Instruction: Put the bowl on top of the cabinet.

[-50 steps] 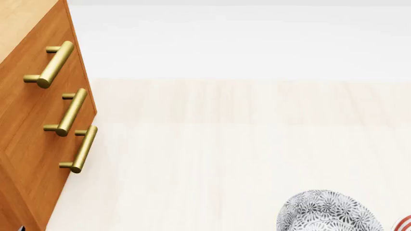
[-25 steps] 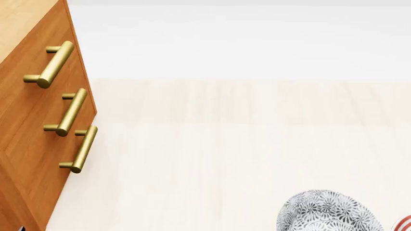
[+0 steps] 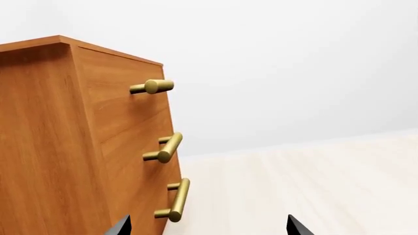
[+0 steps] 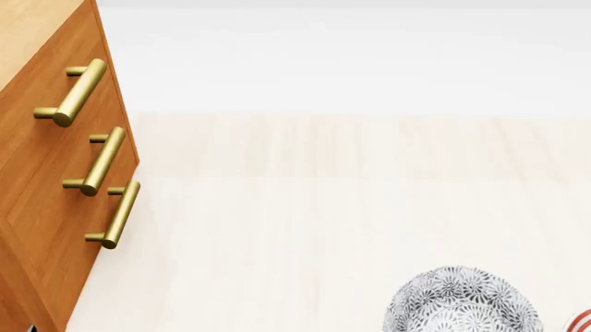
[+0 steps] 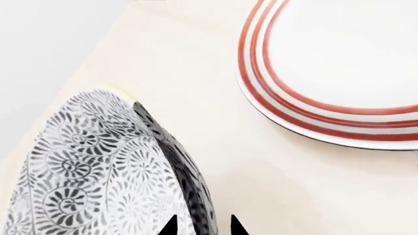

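My right claw (image 5: 201, 226) shows only as two black tips at the bottom of the right wrist picture. The tips sit close together with the thin wall of the bowl (image 5: 111, 171) between them, so I am pinching the bowl by its rim. In that picture the bowl fills the lower left, tipped on its side, and its grey flower pattern shows all over. The plate (image 5: 339, 73) with red rings lies in the upper right on the pale desk (image 5: 196, 73), near the bowl but not touching it. In the head picture the bowl (image 4: 461, 301) is at the bottom right, and a tiny bit of the plate (image 4: 580, 321) peeks in at the bottom right corner. The cabinet (image 4: 41, 200) runs down the left side of the head picture, well apart from the bowl, with three gold handles (image 4: 99, 161) on its front. My left claw (image 3: 207, 226) shows as two black tips at the bottom of the left wrist picture, spread wide apart with nothing between them. The cabinet (image 3: 58, 142) fills the left of that picture, and its handles (image 3: 166, 148) stick out from the front.
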Available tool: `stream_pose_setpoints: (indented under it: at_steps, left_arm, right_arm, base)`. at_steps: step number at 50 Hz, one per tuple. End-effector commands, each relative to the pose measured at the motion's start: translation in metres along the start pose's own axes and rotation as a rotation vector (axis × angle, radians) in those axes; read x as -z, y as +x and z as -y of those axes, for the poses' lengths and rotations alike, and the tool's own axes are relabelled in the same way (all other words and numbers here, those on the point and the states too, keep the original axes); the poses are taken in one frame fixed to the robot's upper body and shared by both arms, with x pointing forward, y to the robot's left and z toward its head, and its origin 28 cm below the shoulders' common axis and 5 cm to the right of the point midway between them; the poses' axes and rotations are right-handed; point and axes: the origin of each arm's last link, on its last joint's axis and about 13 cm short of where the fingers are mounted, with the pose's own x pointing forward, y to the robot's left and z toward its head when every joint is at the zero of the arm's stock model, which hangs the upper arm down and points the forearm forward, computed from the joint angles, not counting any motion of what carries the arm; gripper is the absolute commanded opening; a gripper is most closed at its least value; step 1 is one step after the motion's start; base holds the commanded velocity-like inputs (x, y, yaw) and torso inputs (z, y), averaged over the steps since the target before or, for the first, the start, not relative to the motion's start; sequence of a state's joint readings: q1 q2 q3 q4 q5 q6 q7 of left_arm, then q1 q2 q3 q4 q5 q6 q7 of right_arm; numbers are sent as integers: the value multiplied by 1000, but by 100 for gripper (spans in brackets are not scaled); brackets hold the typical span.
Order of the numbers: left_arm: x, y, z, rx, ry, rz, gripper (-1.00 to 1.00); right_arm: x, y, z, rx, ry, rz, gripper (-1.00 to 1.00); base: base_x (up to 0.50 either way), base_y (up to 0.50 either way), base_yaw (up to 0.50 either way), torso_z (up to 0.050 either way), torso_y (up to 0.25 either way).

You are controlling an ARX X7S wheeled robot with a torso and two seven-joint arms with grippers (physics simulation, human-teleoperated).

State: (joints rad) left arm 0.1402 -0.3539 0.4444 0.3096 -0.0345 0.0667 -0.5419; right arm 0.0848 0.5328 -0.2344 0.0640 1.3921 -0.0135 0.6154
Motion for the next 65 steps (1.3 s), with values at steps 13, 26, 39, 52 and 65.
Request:
stream_pose_setpoints:
  at_steps: [13, 26, 39, 52, 65]
  left_arm:
    - [1, 1, 1, 2, 5, -4, 100]
    - [4, 3, 4, 40, 19, -38, 100]
    - [3, 7, 4, 86, -9, -100, 100]
    - [-1, 7, 4, 128, -5, -135, 100]
    - [-7, 3, -2, 185, -147, -144, 100]
  right_arm:
    - [1, -8, 1, -16, 17, 33, -100]
    - [7, -17, -14, -152, -86, 116, -100]
    - [0, -22, -23, -140, -137, 174, -100]
    - [-10, -33, -44, -119, -284, 304, -100]
    - [-21, -51, -65, -122, -402, 392, -100]
  base:
    - [0, 0, 0, 0, 0]
    - [0, 0, 0, 0, 0]
    - [0, 0, 0, 0, 0]
    - [0, 0, 0, 0, 0]
    - [0, 0, 0, 0, 0]
